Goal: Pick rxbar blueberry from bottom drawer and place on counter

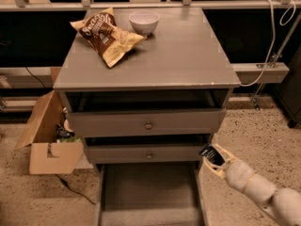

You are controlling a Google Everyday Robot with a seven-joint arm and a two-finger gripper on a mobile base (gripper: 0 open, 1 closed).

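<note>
One end effector (215, 160), at five o'clock beside the open bottom drawer (150, 192), pinches the rxbar blueberry (209, 152); it should rise well clear before crossing to the counter surface (188, 55).

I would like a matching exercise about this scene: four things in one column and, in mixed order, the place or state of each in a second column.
Things:
1. rxbar blueberry
2. chip bag
3. cardboard box
4. bottom drawer

Places or states:
a. on the floor, at the left
b. pulled open, lowest of three
c. held in the tool, low, right of the drawers
d. lying on the counter beside the white bowl

Pairs: 1-c, 2-d, 3-a, 4-b.
</note>
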